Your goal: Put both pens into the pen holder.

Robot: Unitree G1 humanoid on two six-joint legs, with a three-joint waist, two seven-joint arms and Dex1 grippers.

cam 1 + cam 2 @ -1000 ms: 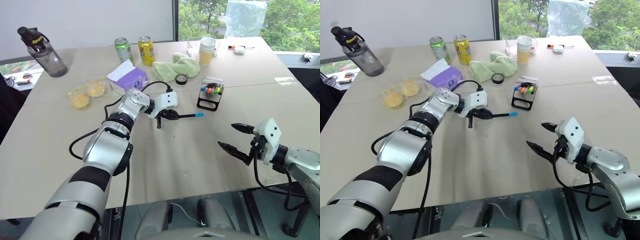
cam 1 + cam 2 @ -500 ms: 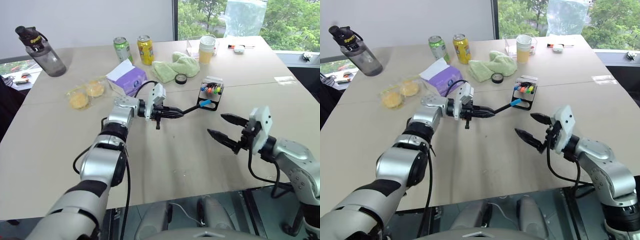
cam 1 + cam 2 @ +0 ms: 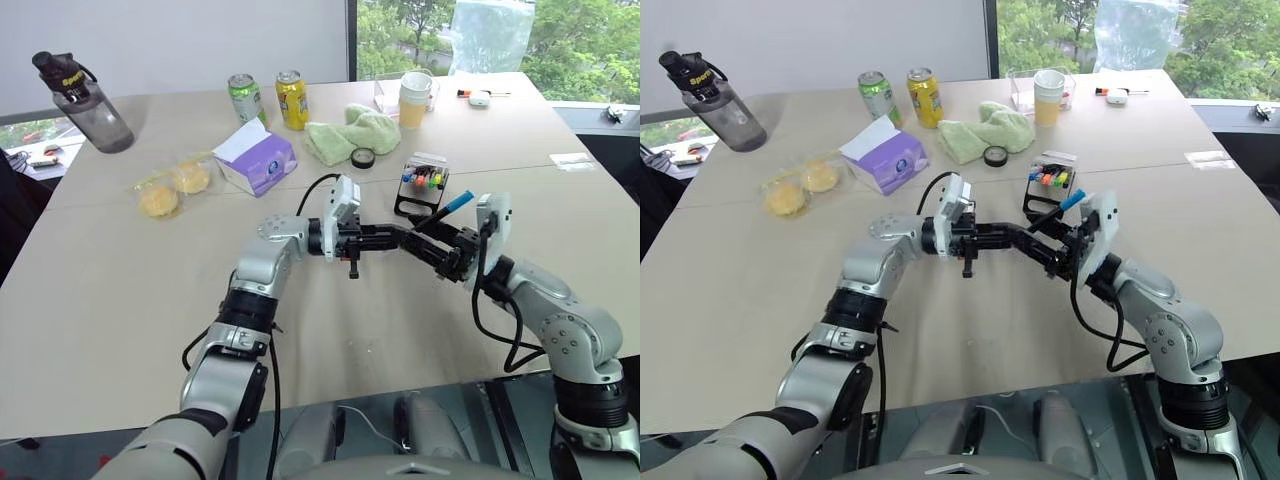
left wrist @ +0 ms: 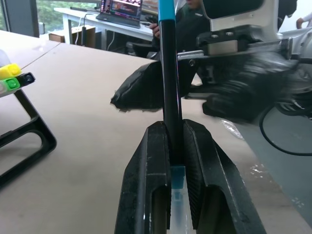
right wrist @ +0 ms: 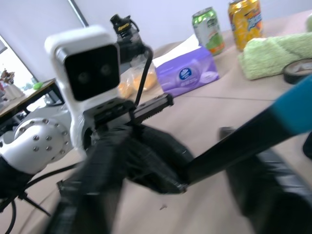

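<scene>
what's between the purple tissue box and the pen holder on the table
Head views show bare tabletop between the tissue box and pen holder; a black tape roll and green cloth lie just behind that stretch.

Tabletop (image 3: 120, 290): beige, seamed.
Beyond the tools: pen holder (image 3: 421, 186), tissue box (image 3: 255, 157), two cans (image 3: 268, 100), green cloth (image 3: 350, 135), tape roll (image 3: 362, 158), cup (image 3: 414, 98).
Far left: bottle (image 3: 82, 90), wrapped buns (image 3: 175, 187).

A dark translucent water bottle (image 3: 82, 92) stands at the beige table's (image 3: 110, 290) far left; a green can (image 3: 243, 98) and yellow can (image 3: 292, 99) stand side by side; a purple tissue box (image 3: 255, 157) sits near a crumpled green cloth (image 3: 350, 133); two bagged yellow pastries (image 3: 174, 187) lie beside the box.
</scene>
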